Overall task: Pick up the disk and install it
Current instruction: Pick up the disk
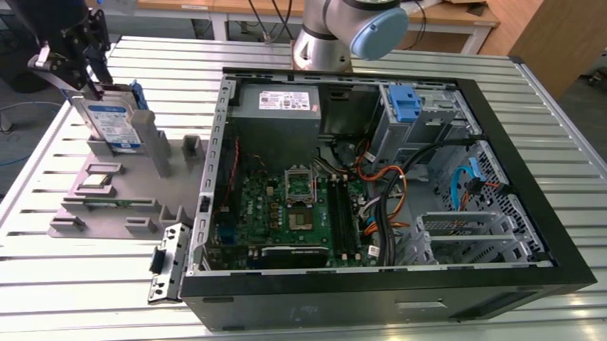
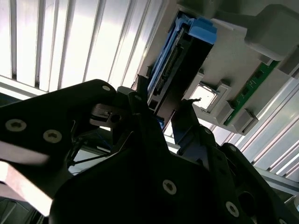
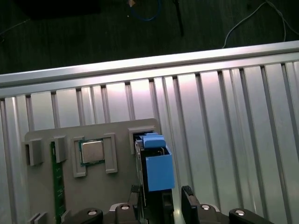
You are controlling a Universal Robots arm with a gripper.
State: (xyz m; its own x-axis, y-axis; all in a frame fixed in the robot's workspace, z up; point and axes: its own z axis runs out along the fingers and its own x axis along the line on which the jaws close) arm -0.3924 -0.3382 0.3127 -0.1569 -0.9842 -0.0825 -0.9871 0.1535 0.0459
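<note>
One arm: a grey robot arm (image 1: 334, 34) rises from the slatted metal table (image 1: 57, 284) behind an open computer case (image 1: 379, 291).
Gripper: the black gripper (image 1: 93, 85) hangs at the exterior view's far left, lowered onto the top of the disk.
Jaws: parted, with one finger on each side of the disk. In the first wrist view a thin bright sliver shows between one finger (image 3: 188, 193) and the blue bracket, so the jaws are not clamped on it.
Disk: the silver disk (image 1: 114, 126) stands upright on its edge in a slot of a grey holder (image 1: 81, 213), well apart from the case, at the exterior view's left. Its white-and-blue label faces the camera.
First wrist view adds: a look straight down onto the disk (image 3: 158, 170), which is seen edge-on, with its blue bracket uppermost between the gripper (image 3: 161, 198) tips.
Second wrist view adds: a low look along the disk (image 2: 175, 74), showing its dark narrow side and the gripper (image 2: 163, 109) straddling it.
Holder's other parts: a square processor chip (image 3: 92, 152) and a green memory stick (image 3: 57, 182) lie in their own recesses beside the disk.
Exterior view adds: the case's interior, with a green motherboard (image 1: 284, 213), a grey box with a white sticker (image 1: 284, 103) and a tall blue latch piece (image 1: 405, 105).
</note>
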